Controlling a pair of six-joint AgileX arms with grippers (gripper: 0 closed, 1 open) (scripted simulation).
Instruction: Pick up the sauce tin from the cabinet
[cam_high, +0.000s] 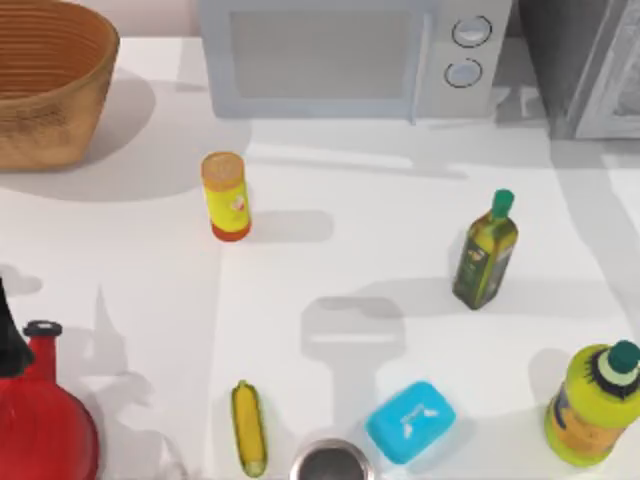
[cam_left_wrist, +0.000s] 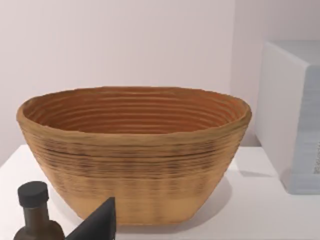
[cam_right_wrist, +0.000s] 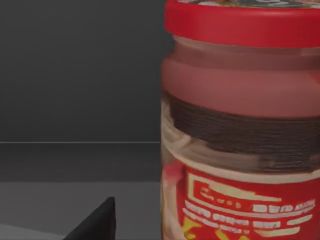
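Seen from above, a white table (cam_high: 330, 250) carries a woven basket (cam_high: 45, 80) at the far left, a white microwave (cam_high: 350, 55) with two dials at the back centre, and the grey cabinet (cam_high: 585, 65) at the back right corner. A slim yellow canister (cam_high: 226, 195) stands left of centre, a green-capped oil bottle (cam_high: 486, 250) right of centre, and a yellow-green bottle (cam_high: 592, 403) at the near right edge. Along the near edge lie a corn cob (cam_high: 249, 428), a metal cup (cam_high: 331, 462) and a blue box (cam_high: 411, 421), with a red kettle (cam_high: 40, 410) at the near left. In the left wrist view, the basket (cam_left_wrist: 135, 150) stands close ahead on the table, the microwave's side (cam_left_wrist: 292, 115) beside it, a dark-capped bottle (cam_left_wrist: 36, 212) near the frame edge, and one dark fingertip (cam_left_wrist: 100, 222) of the left gripper; whether that gripper is wide or narrow cannot be told. In the right wrist view, the sauce tin (cam_right_wrist: 242, 125), red-rimmed with a red-and-pale label, stands upright very close ahead within the cabinet's dark grey interior (cam_right_wrist: 75, 75). One dark fingertip (cam_right_wrist: 97, 222) of the right gripper shows beside it, apart from the tin; its spread cannot be told.
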